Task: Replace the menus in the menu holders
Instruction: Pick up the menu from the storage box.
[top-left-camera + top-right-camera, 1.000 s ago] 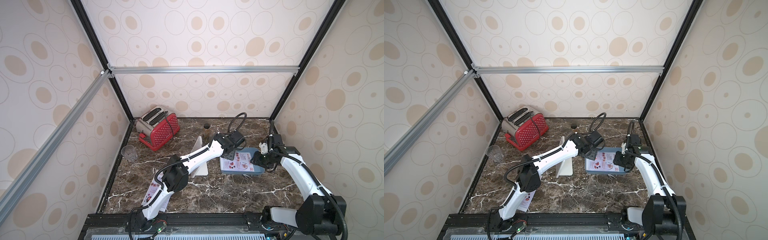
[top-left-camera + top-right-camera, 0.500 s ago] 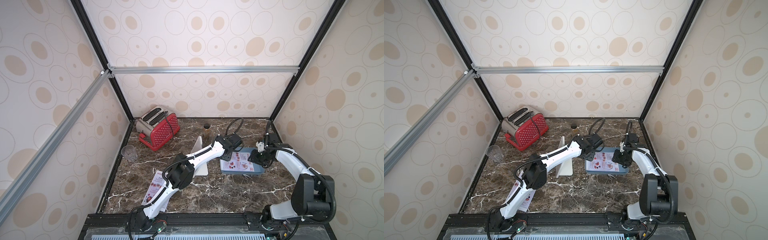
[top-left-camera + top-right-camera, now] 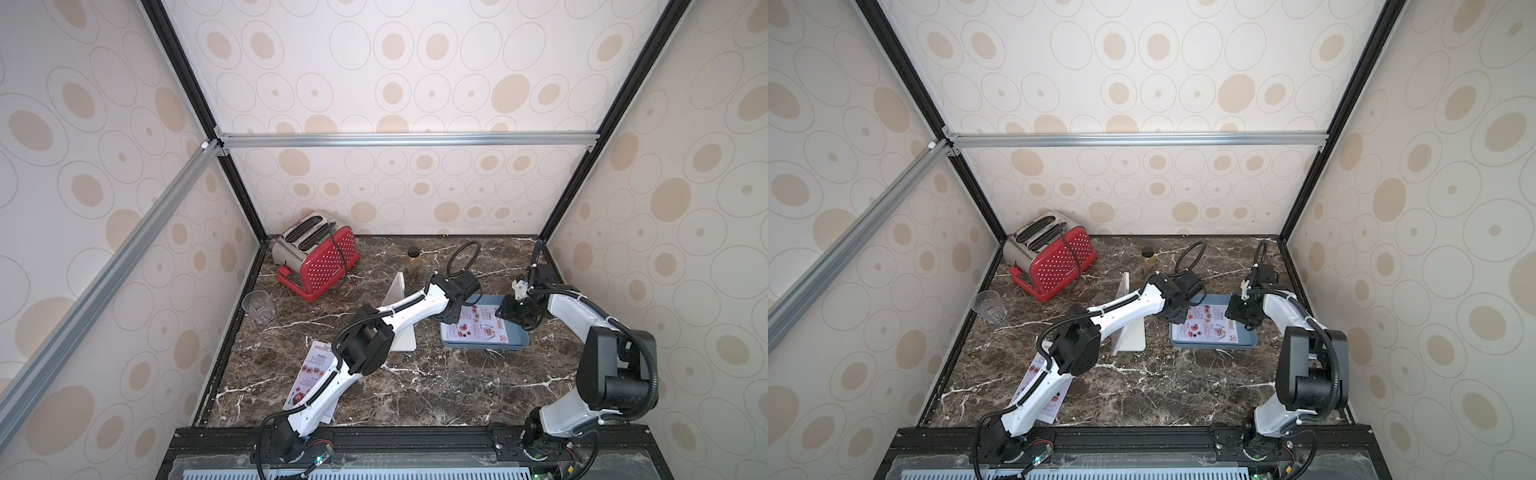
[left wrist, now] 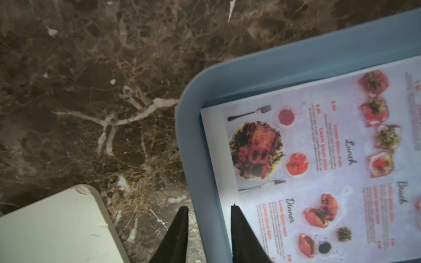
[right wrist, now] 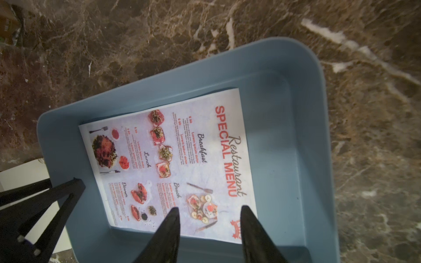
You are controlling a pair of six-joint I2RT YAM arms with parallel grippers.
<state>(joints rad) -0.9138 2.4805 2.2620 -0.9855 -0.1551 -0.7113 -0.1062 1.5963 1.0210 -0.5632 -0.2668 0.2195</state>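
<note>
The left pincer [image 4: 209, 214] stood astride one wall of the shallow blue-grey plastic tray [image 4: 273, 61]. One black fingertip hung outside it over the dark brown marble-patterned tabletop [image 4: 91, 113]. The other was inside, at the white margin of the printed paper menu [image 4: 319, 159] lying flat on the tray floor. The jaws were narrowly parted with the wall between them; whether they squeezed it could not be told. Near the outer fingertip lay a rounded corner of the white base of the slanted menu holder [image 4: 57, 227].

The right pincer [image 5: 209, 211] was partly open over the other end of the same menu, with nothing between its tips. Contact with the paper could not be judged. Just beside one tip sat the red corner logo [image 5: 235, 228]. Ahead of the tips the heading read "Restaurant" in black script over "SPECIAL MENU" in red capitals. Beyond it came "Breakfast", "Lunch" and "Dinner", with red "Lorem ipsum dolor" lines; the prices were too small to read.

A second menu [image 3: 311, 372] lay on the tabletop well behind the left pincer, partly under that arm, with "SPECIAL" readable in red. A small dark-lidded jar [image 3: 413, 259] stood near the left pincer. A red white-dotted toaster [image 3: 320, 259] and a clear plastic cup [image 3: 258, 306] stood well apart from it.
</note>
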